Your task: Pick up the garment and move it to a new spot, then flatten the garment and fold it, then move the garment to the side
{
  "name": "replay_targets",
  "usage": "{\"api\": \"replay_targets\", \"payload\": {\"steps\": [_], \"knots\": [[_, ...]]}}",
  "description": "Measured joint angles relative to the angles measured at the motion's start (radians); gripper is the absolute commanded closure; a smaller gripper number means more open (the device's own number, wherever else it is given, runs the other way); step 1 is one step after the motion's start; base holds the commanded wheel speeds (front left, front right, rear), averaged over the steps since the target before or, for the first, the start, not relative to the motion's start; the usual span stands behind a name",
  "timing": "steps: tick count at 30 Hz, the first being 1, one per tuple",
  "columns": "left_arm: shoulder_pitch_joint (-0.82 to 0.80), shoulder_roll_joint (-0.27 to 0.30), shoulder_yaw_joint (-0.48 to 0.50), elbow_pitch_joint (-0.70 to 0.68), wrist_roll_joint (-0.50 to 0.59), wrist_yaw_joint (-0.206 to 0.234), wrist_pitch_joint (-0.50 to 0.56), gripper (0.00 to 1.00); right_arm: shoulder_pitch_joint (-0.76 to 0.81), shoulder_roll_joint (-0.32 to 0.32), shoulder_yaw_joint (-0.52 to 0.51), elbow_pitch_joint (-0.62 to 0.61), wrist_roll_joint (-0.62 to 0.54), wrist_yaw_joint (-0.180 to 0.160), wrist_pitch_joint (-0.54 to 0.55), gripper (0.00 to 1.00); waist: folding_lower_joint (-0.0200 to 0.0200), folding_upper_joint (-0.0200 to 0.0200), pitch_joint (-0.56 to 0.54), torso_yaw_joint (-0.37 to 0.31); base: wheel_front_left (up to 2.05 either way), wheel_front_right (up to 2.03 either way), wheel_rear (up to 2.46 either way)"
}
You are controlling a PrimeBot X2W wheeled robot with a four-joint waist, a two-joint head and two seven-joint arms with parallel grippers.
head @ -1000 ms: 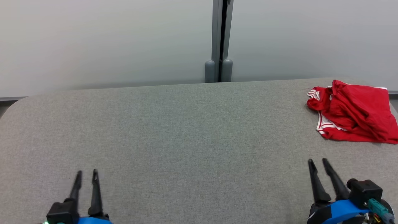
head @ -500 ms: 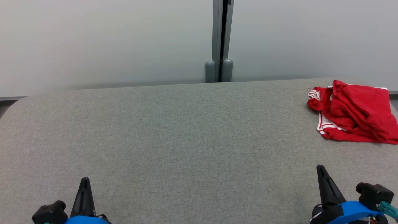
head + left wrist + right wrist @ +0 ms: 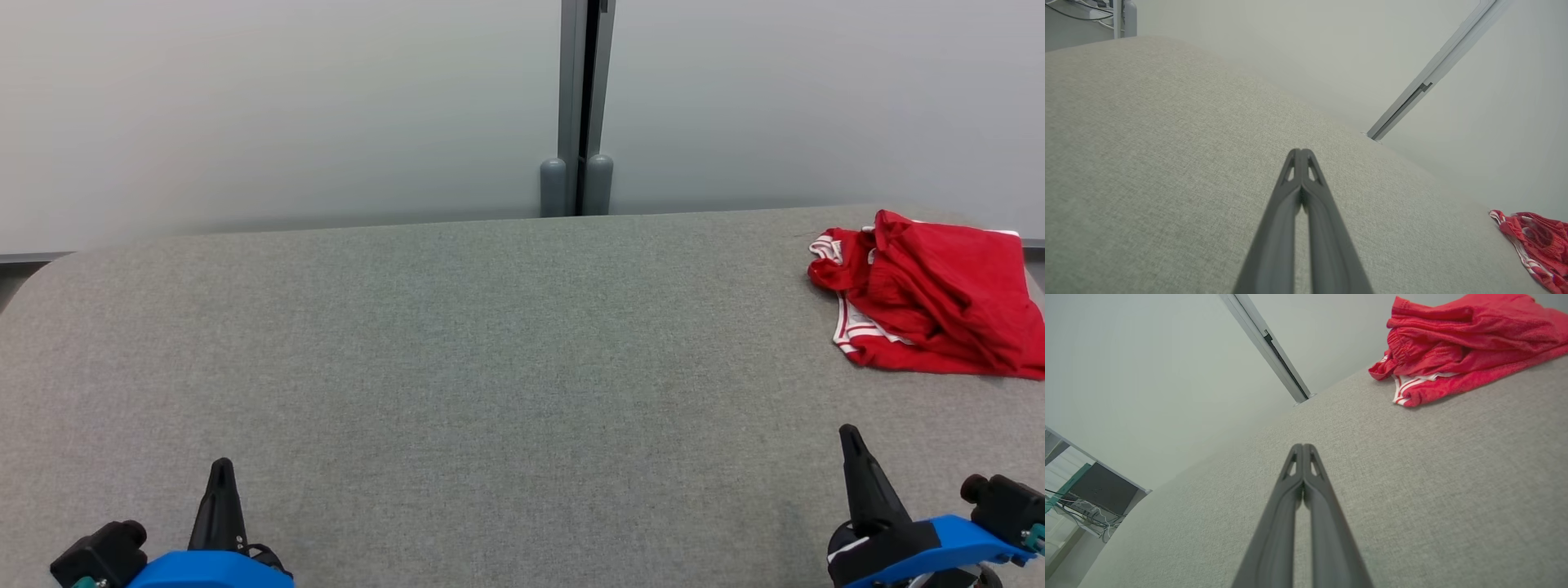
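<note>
A crumpled red garment [image 3: 931,298] with white striped trim lies at the far right of the grey fabric table [image 3: 490,351], near the back edge. It also appears in the right wrist view as the red garment [image 3: 1461,347] and at the lower right of the left wrist view as the garment [image 3: 1537,241]. My right gripper [image 3: 849,434] is shut on nothing at the lower right, well in front of the garment. My left gripper [image 3: 221,469] is shut at the lower left, far from it. The right gripper [image 3: 1303,448] and left gripper [image 3: 1301,152] show fingertips pressed together.
A pale wall with a grey vertical post [image 3: 578,106] runs behind the table. Shelving with cables [image 3: 1073,498] stands beyond the table's left end. The table's left corners are rounded.
Both grippers went from open to shut and turned edge-on. The right one drifted slightly right; the left one slid a little left. The garment has not moved.
</note>
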Motion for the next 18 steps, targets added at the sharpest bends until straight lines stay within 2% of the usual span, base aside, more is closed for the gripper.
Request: {"api": "replay_targets", "payload": {"steps": [18], "knots": [[-0.039, -0.017, 0.034, 0.007, -0.246, -0.032, 0.055, 1.00, -0.021, -0.001, -0.010, 0.000, 0.257, 0.000, 0.044, 1.00, 0.0000, 0.0000, 0.000, 0.003, 0.00, 0.00, 0.00]]}}
